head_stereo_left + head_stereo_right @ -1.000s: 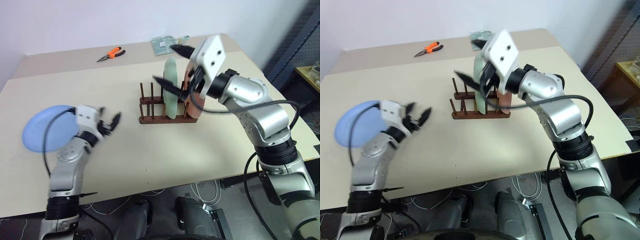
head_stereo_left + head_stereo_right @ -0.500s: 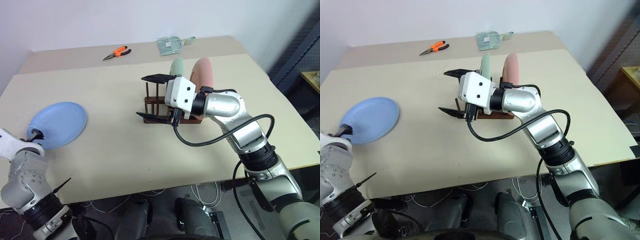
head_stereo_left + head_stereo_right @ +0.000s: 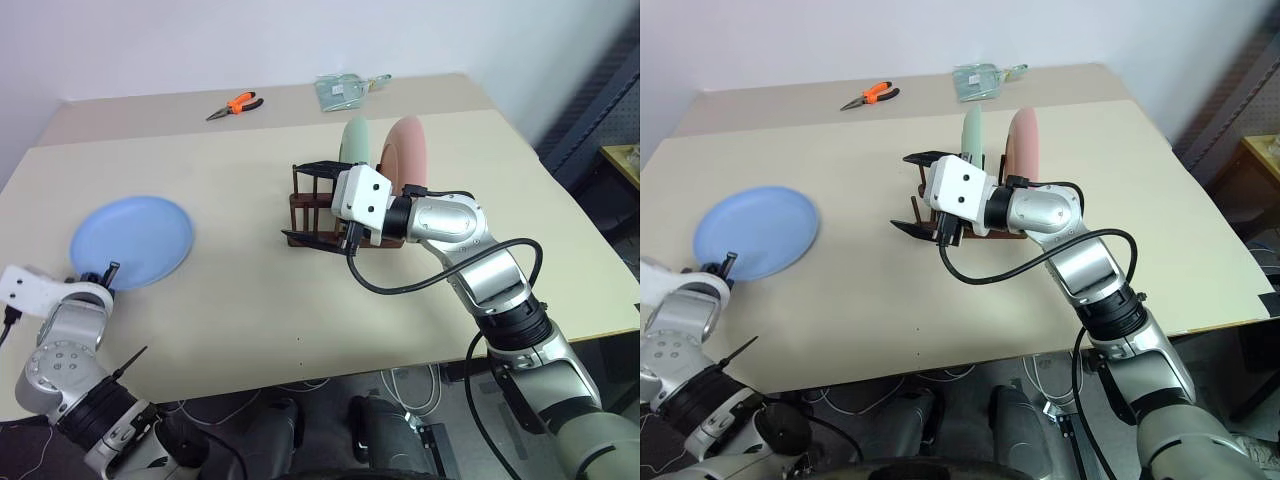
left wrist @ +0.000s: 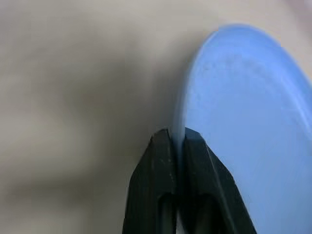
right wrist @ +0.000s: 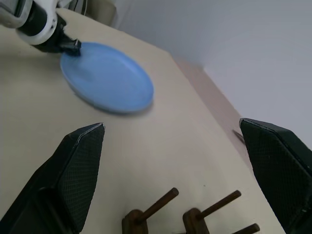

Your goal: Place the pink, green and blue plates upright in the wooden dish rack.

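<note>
The left gripper (image 4: 176, 139) has snapped shut since a second ago, when its fingers were spread above the surface (image 3: 250, 290) beside the blue plate (image 3: 132, 241); now its two black fingers pinch the near rim of that plate, which is moving along with it. The arm has dropped low and swung outward toward the surface's near left edge. The right gripper (image 3: 315, 202) remains spread wide and holds nothing; a second ago it was raised over the plates, and it now hangs lower, pointing sideways, with the empty end of the wooden dish rack (image 3: 310, 205) between its fingers. Just behind that gripper the green plate (image 3: 355, 140) and pink plate (image 3: 408, 152) stand upright in the rack. Orange pliers (image 3: 236, 104) and a clear packet (image 3: 342, 88) lie well beyond, near the far edge.
</note>
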Controlling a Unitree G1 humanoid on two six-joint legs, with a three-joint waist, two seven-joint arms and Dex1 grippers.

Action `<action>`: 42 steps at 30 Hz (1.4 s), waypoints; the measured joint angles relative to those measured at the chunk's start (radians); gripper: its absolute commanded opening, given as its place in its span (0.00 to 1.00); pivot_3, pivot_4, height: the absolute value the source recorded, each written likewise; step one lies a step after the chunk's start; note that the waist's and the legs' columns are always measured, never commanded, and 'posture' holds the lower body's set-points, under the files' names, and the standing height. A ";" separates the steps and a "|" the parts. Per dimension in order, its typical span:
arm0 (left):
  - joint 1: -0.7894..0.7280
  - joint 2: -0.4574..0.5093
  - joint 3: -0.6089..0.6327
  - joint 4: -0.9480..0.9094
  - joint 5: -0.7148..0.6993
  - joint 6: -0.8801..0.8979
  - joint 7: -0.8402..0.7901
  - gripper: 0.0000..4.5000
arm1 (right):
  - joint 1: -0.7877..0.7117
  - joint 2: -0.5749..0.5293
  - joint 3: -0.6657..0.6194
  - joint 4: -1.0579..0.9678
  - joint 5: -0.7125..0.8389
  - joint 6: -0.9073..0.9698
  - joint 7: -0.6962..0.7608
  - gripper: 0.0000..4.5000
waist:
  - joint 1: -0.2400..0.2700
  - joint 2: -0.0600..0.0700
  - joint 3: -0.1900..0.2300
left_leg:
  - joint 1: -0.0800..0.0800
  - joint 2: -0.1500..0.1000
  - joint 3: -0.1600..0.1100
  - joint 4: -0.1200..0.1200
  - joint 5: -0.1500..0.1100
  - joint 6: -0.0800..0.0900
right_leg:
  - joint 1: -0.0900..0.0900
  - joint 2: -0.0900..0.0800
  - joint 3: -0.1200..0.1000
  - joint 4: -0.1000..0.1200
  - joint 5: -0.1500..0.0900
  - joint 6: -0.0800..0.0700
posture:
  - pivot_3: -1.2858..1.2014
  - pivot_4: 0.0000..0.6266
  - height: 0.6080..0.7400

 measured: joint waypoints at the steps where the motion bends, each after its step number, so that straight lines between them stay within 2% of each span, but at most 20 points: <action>1: -0.004 0.017 -0.042 -0.019 0.000 -0.020 -0.033 0.01 | 0.000 0.000 0.000 0.000 -0.012 -0.008 0.000 1.00 | 0.000 0.000 0.000 | 0.000 0.000 0.000 0.000 0.000 0.000 | 0.000 0.000 0.000 0.000 0.000 0.000 | 0.52 0.24 1.00; 7: -0.162 0.146 -0.313 -0.130 0.030 -0.051 -0.125 0.01 | -0.054 0.014 0.025 0.021 -0.140 -0.129 -0.014 1.00 | -0.002 -0.001 0.000 | 0.000 0.000 0.000 0.000 0.001 -0.002 | 0.000 0.000 0.000 0.000 0.000 0.000 | 0.52 0.24 1.00; 9: -0.231 0.162 -0.400 -0.152 0.044 -0.042 -0.129 0.01 | -0.099 0.034 0.046 0.062 -0.207 -0.190 -0.040 1.00 | -0.006 0.000 0.000 | 0.000 0.000 0.000 -0.001 0.002 -0.003 | 0.000 0.000 0.000 0.000 0.000 0.000 | 0.52 0.24 1.00; 13: -0.305 0.125 -0.496 -0.167 0.041 0.002 -0.104 0.01 | -0.157 0.046 0.089 0.183 -0.354 -0.295 -0.110 1.00 | -0.012 0.000 0.000 | 0.000 0.000 0.001 -0.002 0.002 -0.005 | -0.001 0.001 0.001 0.001 0.000 0.000 | 0.52 0.24 1.00; 20: -0.342 0.048 -0.556 -0.208 0.009 0.062 -0.076 0.01 | -0.197 0.068 0.127 0.313 -0.548 -0.387 -0.206 1.00 | -0.024 -0.001 0.001 | 0.000 0.000 0.001 -0.002 0.003 -0.005 | -0.002 0.001 0.001 0.001 0.000 0.000 | 0.52 0.24 1.00; 24: -0.343 0.028 -0.559 -0.227 -0.022 0.080 -0.072 0.00 | -0.198 0.092 0.137 0.352 -0.588 -0.390 -0.217 0.60 | -0.025 -0.001 0.001 | 0.000 0.000 0.000 -0.002 0.003 -0.006 | -0.002 0.001 0.001 0.002 0.000 0.000 | 0.52 0.24 1.00; 28: -0.342 0.033 -0.555 -0.228 -0.032 0.084 -0.070 0.00 | -0.204 0.107 0.135 0.369 -0.597 -0.389 -0.221 0.12 | -0.024 -0.001 0.001 | 0.000 0.000 0.000 -0.001 0.003 -0.006 | -0.002 0.001 0.001 0.002 0.000 0.000 | 0.52 0.24 1.00; 29: -0.341 0.035 -0.550 -0.228 -0.033 0.084 -0.068 0.08 | -0.205 0.110 0.133 0.368 -0.597 -0.392 -0.225 0.01 | -0.025 -0.001 0.001 | 0.000 0.000 0.000 -0.002 0.003 -0.006 | -0.002 0.002 0.001 0.002 0.000 0.000 | 0.52 0.24 1.00; 31: -0.337 0.035 -0.520 -0.225 -0.047 0.080 -0.066 0.24 | -0.219 0.109 0.127 0.368 -0.602 -0.400 -0.233 0.00 | -0.026 -0.001 0.001 | 0.000 0.000 0.000 -0.002 0.003 -0.006 | -0.002 0.001 0.002 0.002 0.000 0.000 | 0.52 0.24 1.00; 36: -0.341 0.037 -0.490 -0.231 -0.069 0.028 -0.070 0.79 | -0.223 0.112 0.127 0.378 -0.619 -0.407 -0.235 0.00 | -0.023 -0.001 0.001 | 0.000 0.000 0.000 -0.001 0.003 -0.006 | -0.002 0.001 0.001 0.002 0.000 0.000 | 0.52 0.24 1.00; 39: -0.366 0.049 -0.436 -0.224 -0.063 -0.058 -0.058 0.79 | -0.223 0.120 0.127 0.380 -0.626 -0.424 -0.243 0.00 | -0.025 -0.001 0.001 | 0.000 0.000 0.000 -0.002 0.003 -0.006 | -0.002 0.001 0.001 0.002 0.000 0.000 | 0.52 0.24 1.00; 42: -0.358 0.191 -0.399 -0.191 0.029 -0.146 -0.065 0.79 | -0.223 0.152 0.120 0.381 -0.603 -0.433 -0.254 0.00 | -0.036 -0.001 0.001 | 0.000 0.001 0.001 -0.004 0.005 -0.009 | -0.005 0.002 0.003 0.004 0.000 -0.001 | 0.52 0.24 1.00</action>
